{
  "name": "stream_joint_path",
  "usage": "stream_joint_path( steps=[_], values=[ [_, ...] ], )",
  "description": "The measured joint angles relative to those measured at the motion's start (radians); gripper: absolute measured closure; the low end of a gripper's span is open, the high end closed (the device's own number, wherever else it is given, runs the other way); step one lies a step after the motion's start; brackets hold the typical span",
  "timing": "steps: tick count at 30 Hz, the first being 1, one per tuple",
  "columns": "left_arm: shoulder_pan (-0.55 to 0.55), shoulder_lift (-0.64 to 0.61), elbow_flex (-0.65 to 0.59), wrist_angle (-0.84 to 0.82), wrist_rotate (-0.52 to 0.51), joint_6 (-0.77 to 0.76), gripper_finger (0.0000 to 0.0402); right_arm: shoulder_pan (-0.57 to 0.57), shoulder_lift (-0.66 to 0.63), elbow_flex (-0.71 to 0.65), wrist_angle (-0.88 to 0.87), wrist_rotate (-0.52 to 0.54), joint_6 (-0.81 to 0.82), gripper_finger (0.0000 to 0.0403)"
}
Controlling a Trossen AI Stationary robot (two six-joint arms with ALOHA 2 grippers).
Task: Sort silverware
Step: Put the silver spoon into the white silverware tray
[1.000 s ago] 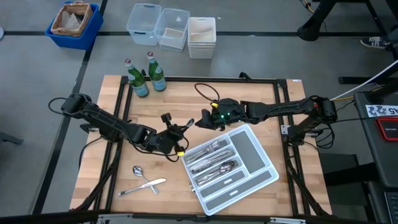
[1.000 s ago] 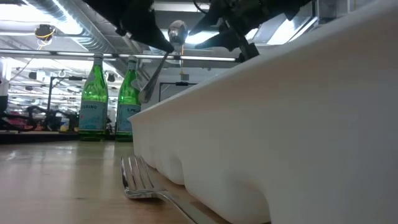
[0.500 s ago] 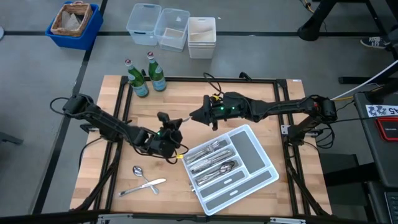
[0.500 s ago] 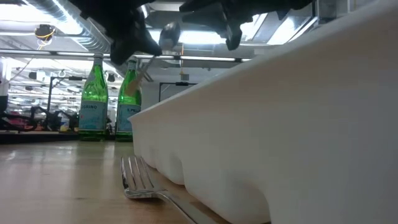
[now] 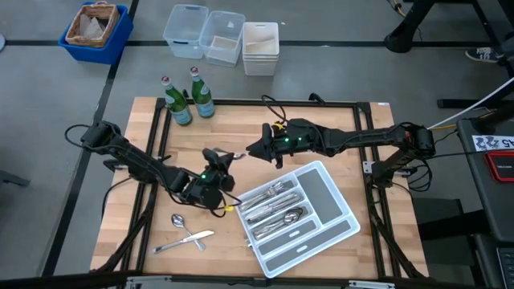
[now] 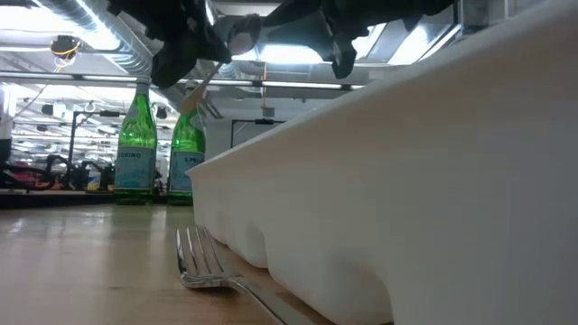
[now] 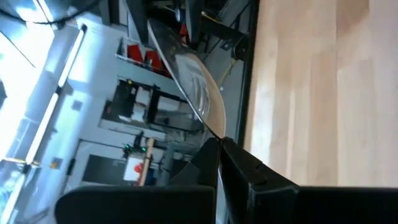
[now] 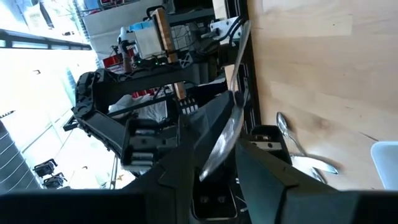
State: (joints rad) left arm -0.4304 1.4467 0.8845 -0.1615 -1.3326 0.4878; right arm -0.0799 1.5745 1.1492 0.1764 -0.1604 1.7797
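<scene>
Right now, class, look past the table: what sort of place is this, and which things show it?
Probably a robotics lab or workshop, not a kitchen. The wooden table sits in a black metal frame, exposed ducts and strip lights run overhead, and equipment racks stand behind it.
</scene>
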Motion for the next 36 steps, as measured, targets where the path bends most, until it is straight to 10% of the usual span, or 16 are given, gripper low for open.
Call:
stream_joint_path(
  steps=[24, 36],
  values=[
    [0.026, 0.000, 0.000, 0.315, 0.065, 0.583, 0.0401, 0.001, 0.000, 0.000, 0.001, -0.078, -0.006, 0.0283],
    [0.049, -0.001, 0.000, 0.336, 0.069, 0.752, 0.0401, 0.001, 0.003, -0.002, -0.018, -0.076, -0.029, 0.0391]
  ],
)
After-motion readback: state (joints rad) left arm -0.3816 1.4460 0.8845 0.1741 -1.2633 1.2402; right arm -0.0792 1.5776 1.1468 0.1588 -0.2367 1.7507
